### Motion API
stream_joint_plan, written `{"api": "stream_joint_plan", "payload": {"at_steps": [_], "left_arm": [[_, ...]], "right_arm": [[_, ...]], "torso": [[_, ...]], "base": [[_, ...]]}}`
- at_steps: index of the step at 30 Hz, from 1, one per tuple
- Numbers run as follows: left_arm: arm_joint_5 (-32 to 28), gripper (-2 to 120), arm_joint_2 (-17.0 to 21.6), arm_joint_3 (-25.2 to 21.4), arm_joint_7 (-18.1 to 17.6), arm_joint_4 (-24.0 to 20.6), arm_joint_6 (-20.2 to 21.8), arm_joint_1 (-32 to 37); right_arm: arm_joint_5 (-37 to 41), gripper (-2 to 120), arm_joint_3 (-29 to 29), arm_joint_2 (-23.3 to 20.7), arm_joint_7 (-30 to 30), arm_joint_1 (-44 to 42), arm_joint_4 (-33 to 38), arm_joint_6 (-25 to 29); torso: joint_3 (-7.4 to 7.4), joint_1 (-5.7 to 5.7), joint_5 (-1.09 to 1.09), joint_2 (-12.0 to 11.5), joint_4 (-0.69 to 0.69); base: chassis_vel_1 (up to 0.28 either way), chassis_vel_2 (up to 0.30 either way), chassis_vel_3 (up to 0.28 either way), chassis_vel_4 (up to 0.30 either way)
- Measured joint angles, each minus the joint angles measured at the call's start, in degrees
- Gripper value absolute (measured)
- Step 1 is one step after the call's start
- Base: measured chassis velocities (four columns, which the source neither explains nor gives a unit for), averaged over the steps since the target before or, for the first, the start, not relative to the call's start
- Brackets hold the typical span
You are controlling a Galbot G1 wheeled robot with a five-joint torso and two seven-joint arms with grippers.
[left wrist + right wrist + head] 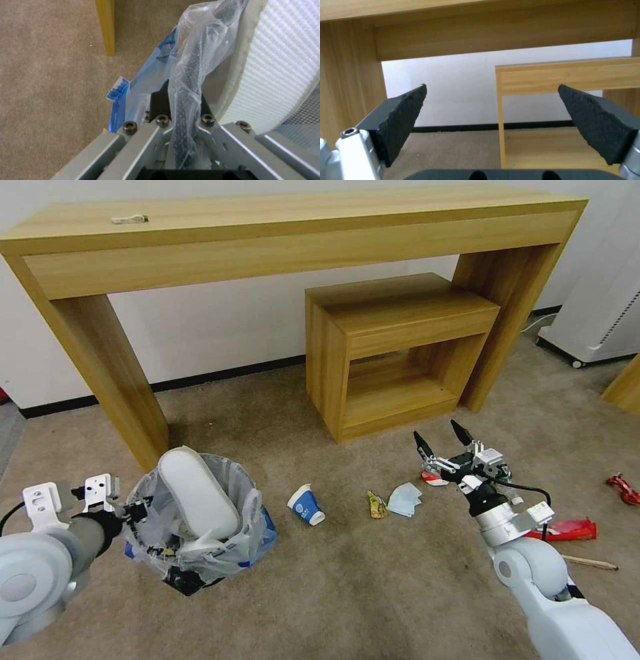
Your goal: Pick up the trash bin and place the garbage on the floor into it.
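Note:
The trash bin (235, 540), black with a crinkly clear bag, tilts at the lower left with a white slipper (197, 493) standing in it. My left gripper (137, 510) is shut on its rim; the left wrist view shows the gripper (181, 100) clamping the bag-covered rim (191, 65) beside the slipper (280, 75). My right gripper (441, 441) hovers open and holds nothing, high up and well clear of a red-white crushed bowl (432, 478). On the carpet lie a blue-white paper cup (305, 505), a yellowish wrapper (377, 505), a pale blue mask (405, 499), red wrappers (567, 529), and a wooden stick (590, 562).
A long wooden desk (267, 227) spans the back, with a small wooden stool (393, 347) under its right end. A white appliance (600, 313) stands at the far right. Another red wrapper (623, 488) lies near the right edge. Open carpet lies between the bin and the litter.

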Motion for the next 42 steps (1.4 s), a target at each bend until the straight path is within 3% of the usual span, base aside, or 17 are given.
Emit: {"api": "stream_joint_plan", "payload": {"at_steps": [14, 32, 35, 42], "left_arm": [[-1.12, 1, 0.59, -1.21, 0.10, -0.14, 0.00, -0.12], [-0.88, 1, 0.98, -1.01, 0.65, 0.48, 0.00, -0.91], [-0.89, 1, 1.20, -1.04, 0.69, 0.73, 0.00, -1.12], [-0.94, 1, 1.66, -1.15, 0.77, 0.78, 0.00, -1.27]], "right_arm": [[0.26, 100, -0.01, 0.08, -1.16, -0.01, -0.17, 0.27], [-0.75, 100, -1.37, -0.27, 0.84, -0.22, -0.28, -0.60], [-1.69, 100, -2.08, -0.73, 1.07, 0.05, -0.35, -2.73], [-3.31, 100, -7.79, -3.62, 1.11, 2.48, -0.21, -21.53]], "torso": [[-0.01, 0.00, 0.00, 0.00, -0.01], [-0.01, 0.01, 0.00, 0.00, -0.02], [-0.02, 0.00, 0.00, 0.00, -0.01], [-0.01, 0.00, 0.00, -0.01, -0.03]], "base": [[0.000, 0.000, 0.000, 0.000], [-0.092, 0.081, 0.082, -0.079], [0.030, -0.012, -0.038, 0.018], [0.006, -0.001, -0.008, 0.001]]}}
